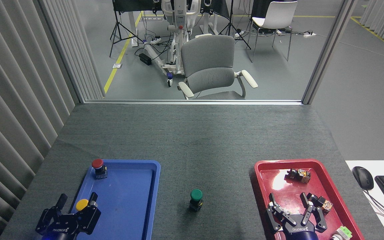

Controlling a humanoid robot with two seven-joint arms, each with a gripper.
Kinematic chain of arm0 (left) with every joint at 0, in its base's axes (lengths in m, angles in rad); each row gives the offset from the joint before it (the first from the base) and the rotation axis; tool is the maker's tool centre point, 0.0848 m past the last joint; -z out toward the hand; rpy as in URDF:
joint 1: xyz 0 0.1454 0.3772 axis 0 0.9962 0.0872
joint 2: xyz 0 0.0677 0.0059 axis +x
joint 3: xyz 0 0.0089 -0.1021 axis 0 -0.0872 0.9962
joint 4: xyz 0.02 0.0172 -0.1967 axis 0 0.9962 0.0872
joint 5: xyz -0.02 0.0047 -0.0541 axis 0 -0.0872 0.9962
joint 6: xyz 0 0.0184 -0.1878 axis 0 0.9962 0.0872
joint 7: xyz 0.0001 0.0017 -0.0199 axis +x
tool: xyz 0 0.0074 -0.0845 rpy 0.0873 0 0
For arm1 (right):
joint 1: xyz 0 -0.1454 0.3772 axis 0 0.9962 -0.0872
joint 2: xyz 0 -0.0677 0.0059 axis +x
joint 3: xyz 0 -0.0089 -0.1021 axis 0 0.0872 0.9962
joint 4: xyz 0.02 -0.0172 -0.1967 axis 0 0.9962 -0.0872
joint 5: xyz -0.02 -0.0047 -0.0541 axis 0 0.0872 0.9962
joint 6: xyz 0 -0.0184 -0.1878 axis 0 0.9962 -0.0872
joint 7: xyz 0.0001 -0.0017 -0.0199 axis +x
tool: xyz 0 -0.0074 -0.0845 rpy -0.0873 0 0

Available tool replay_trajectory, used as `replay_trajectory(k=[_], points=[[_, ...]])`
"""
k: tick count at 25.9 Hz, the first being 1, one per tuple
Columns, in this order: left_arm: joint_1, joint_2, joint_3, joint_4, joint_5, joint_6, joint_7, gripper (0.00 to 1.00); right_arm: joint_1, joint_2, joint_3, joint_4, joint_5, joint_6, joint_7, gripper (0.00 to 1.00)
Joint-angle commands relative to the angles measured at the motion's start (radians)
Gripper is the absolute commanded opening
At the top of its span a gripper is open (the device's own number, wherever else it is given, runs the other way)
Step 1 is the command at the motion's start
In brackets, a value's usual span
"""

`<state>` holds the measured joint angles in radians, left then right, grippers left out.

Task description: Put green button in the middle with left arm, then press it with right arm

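Button (196, 199) handling looks simple: a small, rigid push-button, green domed cap on a short black blocky base, probably light hard plastic. It stands upright on the grey mat (192, 140), between the blue tray (152, 200) and the red tray (260, 186), touching neither, so by the look of it the placing step is done and the press is left.

If it had to be shifted, the blocky base would be the place to take hold, on 2 opposite flat sides; the smooth rounded cap would likely slip out of a pinch. Being light and narrow-footed, it could tip or skid on the felt under an off-centre push, so the press should come straight down on the crown of the cap.

Left gripper (75, 208) sits low over the blue tray's near corner, fingers spread, with a yellow button (82, 204) below and beyond them, not clamped. A red button (97, 166) stands at that tray's far corner. Right gripper (295, 208) hovers over the red tray, fingers splayed and holding nothing, well apart from the green cap.
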<state>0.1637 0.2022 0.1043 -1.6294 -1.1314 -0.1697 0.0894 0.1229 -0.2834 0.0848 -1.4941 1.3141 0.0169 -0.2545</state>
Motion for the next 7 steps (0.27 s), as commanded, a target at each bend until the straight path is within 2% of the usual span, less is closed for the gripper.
replay_trajectory(k=[1, 7], points=[[0.003, 0.002, 0.0, 0.0, 0.001, 0.001, 0.001, 0.99, 0.003, 0.003, -0.002, 0.0, -0.001, -0.002, 0.0, 0.99], [0.007, 0.003, 0.0, 0.0, 0.001, 0.001, 0.001, 0.99, 0.006, 0.006, 0.0, 0.0, -0.001, -0.002, -0.002, 0.99]])
